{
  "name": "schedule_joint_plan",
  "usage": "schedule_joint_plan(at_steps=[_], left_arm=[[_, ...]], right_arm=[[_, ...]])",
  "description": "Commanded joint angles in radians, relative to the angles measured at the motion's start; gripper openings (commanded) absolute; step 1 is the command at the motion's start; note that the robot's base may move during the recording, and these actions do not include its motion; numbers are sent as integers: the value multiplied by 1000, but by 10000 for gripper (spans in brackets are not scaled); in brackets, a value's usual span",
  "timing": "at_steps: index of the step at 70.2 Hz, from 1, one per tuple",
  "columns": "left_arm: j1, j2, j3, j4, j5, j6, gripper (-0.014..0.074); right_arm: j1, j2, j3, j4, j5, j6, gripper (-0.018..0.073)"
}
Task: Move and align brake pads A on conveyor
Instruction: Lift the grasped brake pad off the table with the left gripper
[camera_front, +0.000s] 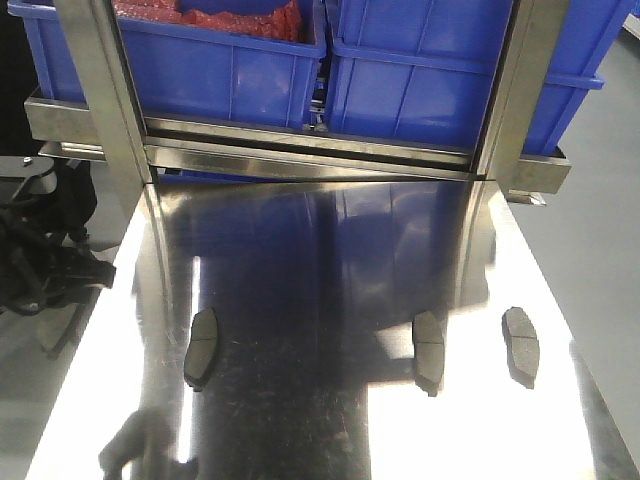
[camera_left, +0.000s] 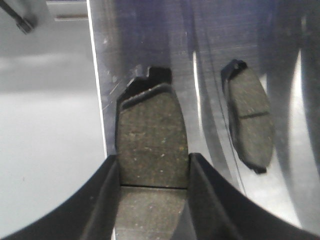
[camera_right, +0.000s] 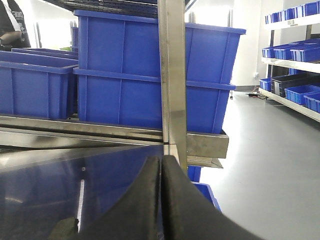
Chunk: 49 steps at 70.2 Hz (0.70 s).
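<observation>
**Left gripper** (camera_left: 152, 207): black fingers (camera_left: 100, 210) are clamped on both long edges of the gripped brake pad (camera_left: 151, 140).
- The pad's friction face is toward the wrist camera.
- Its centre groove runs crosswise level with the fingertips.
- The rest of the pad projects forward past the tips, where a black notched edge shows at its far end.
- The pad sits over the left margin of the steel table (camera_left: 150, 40). Grey floor (camera_left: 45, 125) lies to the gripper's left.

**Second brake pad** (camera_left: 248, 117): ahead of the left gripper and to its right, flat on the steel. It is roughly parallel to the gripped one, apart from it, face up with the groove crosswise.

**Front view:** three pads lie in a loose row on the table.
- The left pad (camera_front: 201, 347) is well apart from the other two.
- The middle pad (camera_front: 429, 350) and the right pad (camera_front: 521, 345) are near each other.
- All three lie lengthwise, not touching.
- Which of them matches the pads in the wrist view cannot be told.

**Right gripper** (camera_right: 161, 200): the fingers are pressed together along their length.
- Straight ahead of the tips stands a steel upright post (camera_right: 172, 75).
- Behind it, blue bins (camera_right: 125, 75) are stacked on a steel shelf (camera_right: 100, 131).
- Below and to the gripper's left, the table reflects the blue.
</observation>
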Motion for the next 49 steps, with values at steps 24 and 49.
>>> schedule_joint_plan(at_steps=[24,49], left_arm=[[-4,-366,180,-6,-62,10,-8],[-4,-650,343,-8,-100,3,-8]], right_arm=[[-2,-8,5,-10,-71,-3,-9],[-2,-8,5,-10,-71,-3,-9]])
